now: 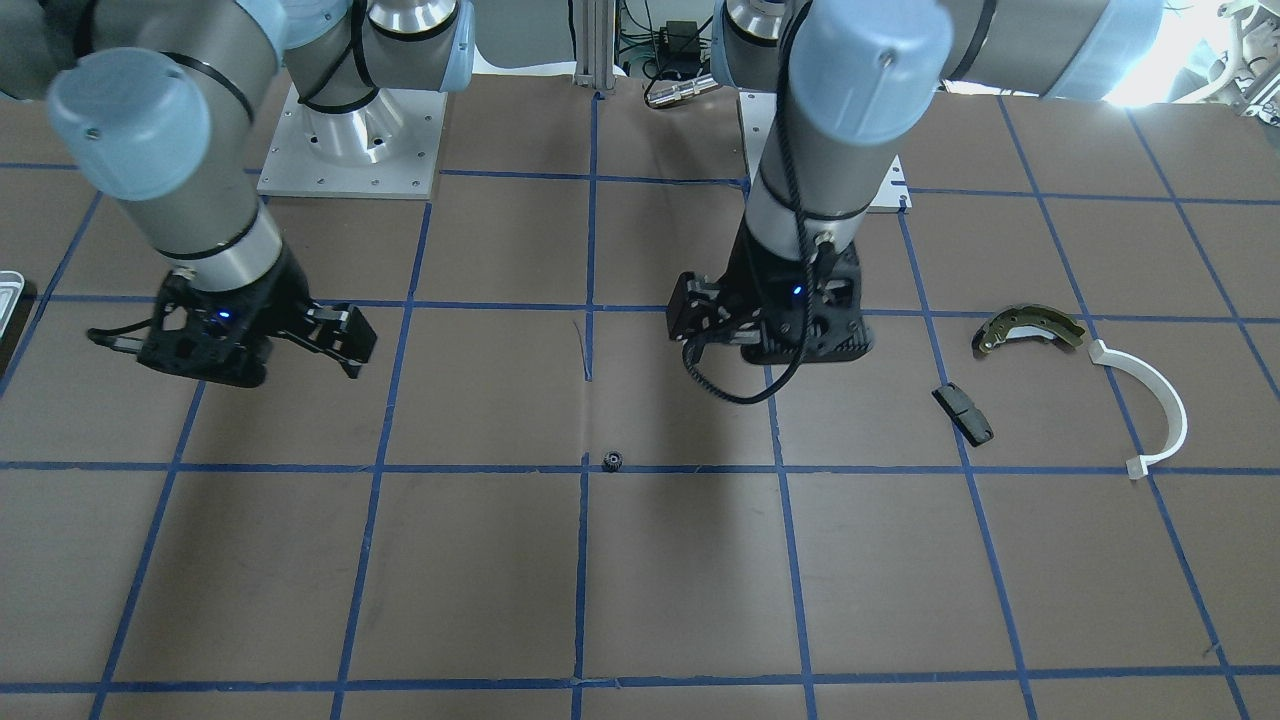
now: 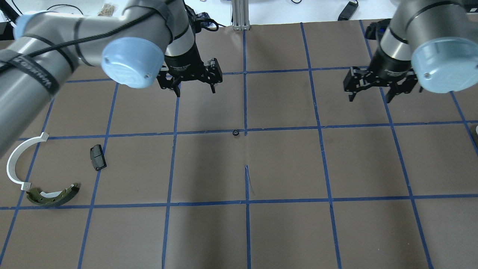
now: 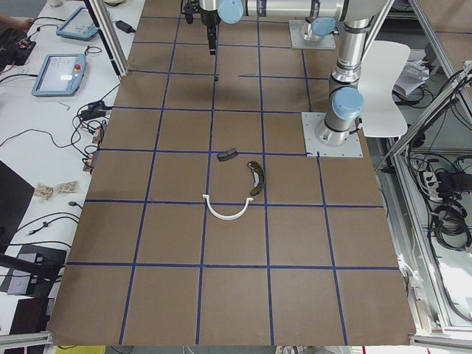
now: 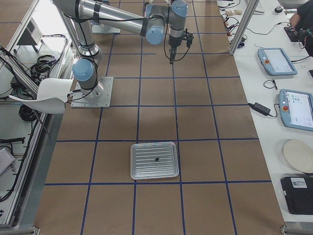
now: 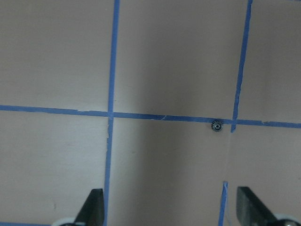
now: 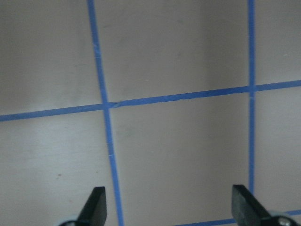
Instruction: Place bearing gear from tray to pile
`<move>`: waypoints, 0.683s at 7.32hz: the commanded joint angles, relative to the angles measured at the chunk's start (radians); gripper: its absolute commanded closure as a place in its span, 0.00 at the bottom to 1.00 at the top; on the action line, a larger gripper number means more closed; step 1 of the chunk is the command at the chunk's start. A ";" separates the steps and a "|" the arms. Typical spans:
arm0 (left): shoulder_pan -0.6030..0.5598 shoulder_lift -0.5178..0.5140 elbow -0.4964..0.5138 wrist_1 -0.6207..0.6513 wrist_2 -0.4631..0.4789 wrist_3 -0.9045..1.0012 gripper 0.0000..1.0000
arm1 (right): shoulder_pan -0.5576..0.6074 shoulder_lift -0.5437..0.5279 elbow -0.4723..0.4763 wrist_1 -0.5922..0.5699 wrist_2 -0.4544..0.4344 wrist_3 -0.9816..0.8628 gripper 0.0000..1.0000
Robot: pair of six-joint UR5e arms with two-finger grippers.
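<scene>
A small black bearing gear (image 2: 235, 132) lies on the brown table on a blue tape line, near the table's middle; it also shows in the front view (image 1: 613, 460) and the left wrist view (image 5: 217, 125). My left gripper (image 2: 195, 89) is open and empty, above the table, short of the gear. My right gripper (image 2: 371, 95) is open and empty. The pile is the rusty brake shoe (image 2: 52, 196), the black pad (image 2: 98, 157) and the white half-ring (image 2: 16, 160). The tray (image 4: 154, 147) holds a small dark part (image 4: 157, 159).
The tray shows only as a sliver at the front view's left edge (image 1: 8, 285). Both arms' base plates (image 1: 350, 150) stand on the robot's side of the table. The right wrist view shows only table and tape lines between its open fingers (image 6: 96, 205).
</scene>
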 commanded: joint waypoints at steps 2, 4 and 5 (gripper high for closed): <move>-0.104 -0.193 -0.020 0.162 0.003 0.013 0.00 | -0.405 0.006 0.000 -0.021 -0.019 -0.606 0.09; -0.125 -0.221 -0.076 0.257 0.001 0.003 0.00 | -0.568 0.128 -0.001 -0.183 -0.017 -0.916 0.09; -0.124 -0.244 -0.092 0.342 0.001 0.025 0.00 | -0.647 0.192 -0.001 -0.261 -0.013 -0.997 0.11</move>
